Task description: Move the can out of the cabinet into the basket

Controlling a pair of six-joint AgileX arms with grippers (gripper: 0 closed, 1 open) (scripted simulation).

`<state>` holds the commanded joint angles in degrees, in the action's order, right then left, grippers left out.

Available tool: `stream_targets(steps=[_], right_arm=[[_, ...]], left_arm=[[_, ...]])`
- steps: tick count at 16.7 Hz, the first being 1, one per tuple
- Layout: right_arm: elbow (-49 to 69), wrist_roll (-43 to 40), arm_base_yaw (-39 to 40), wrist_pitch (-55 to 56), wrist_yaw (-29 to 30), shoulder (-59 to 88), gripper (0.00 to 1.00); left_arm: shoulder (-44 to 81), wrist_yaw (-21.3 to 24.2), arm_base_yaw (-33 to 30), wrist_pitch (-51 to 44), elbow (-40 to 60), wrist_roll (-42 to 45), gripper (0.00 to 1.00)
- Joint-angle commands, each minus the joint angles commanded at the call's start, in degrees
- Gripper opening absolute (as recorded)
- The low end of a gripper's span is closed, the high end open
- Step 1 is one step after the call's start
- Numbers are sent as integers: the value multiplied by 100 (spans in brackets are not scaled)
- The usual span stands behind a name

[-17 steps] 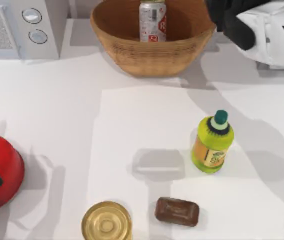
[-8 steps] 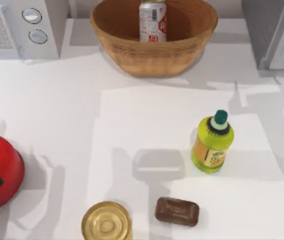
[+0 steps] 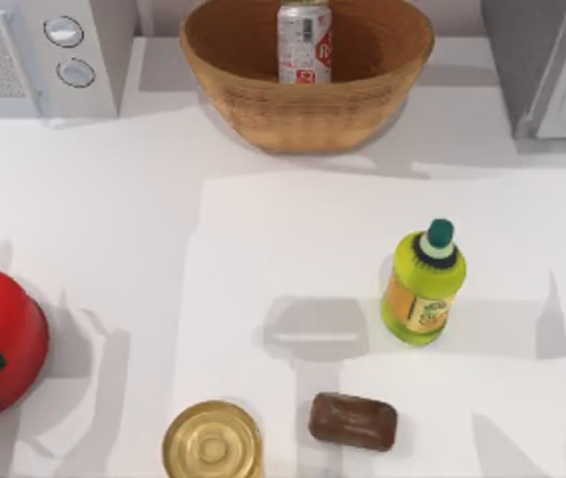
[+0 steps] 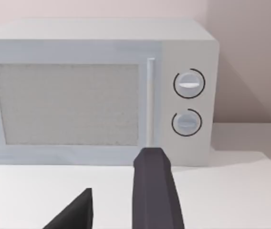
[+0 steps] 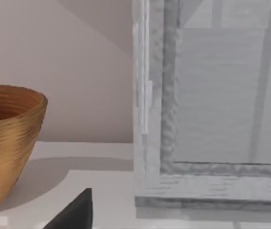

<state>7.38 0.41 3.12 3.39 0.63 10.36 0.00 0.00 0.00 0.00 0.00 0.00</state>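
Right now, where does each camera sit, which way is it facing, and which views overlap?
Top view: above the table, looking down on the can upright in the basket; no arm.
Left wrist view: low, facing the microwave; left tool in the foreground.
Right wrist view: low, facing the cabinet; one right tool finger.
Shared: microwave, top and left; basket and cabinet, top and right.

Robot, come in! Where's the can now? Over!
Can upright inside the basket. Left gripper open, facing the microwave. Right gripper by the cabinet. Nothing in the way.
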Motion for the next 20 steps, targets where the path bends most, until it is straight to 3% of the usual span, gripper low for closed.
stream_targets(steps=[5, 12, 15, 20], right_arm=[[-722, -40, -303, -329, -62, -1010, 100], [-690, -41, -331, -273, -112, -962, 100], [-403, -56, -674, 262, -579, -479, 100], [378, -102, -1814, 2170, -1990, 1168, 100]], left_arm=[[0, 0, 0, 0, 0, 0, 100], [0, 0, 0, 0, 0, 0, 100], [0, 0, 0, 0, 0, 0, 100], [0, 0, 0, 0, 0, 0, 100]])
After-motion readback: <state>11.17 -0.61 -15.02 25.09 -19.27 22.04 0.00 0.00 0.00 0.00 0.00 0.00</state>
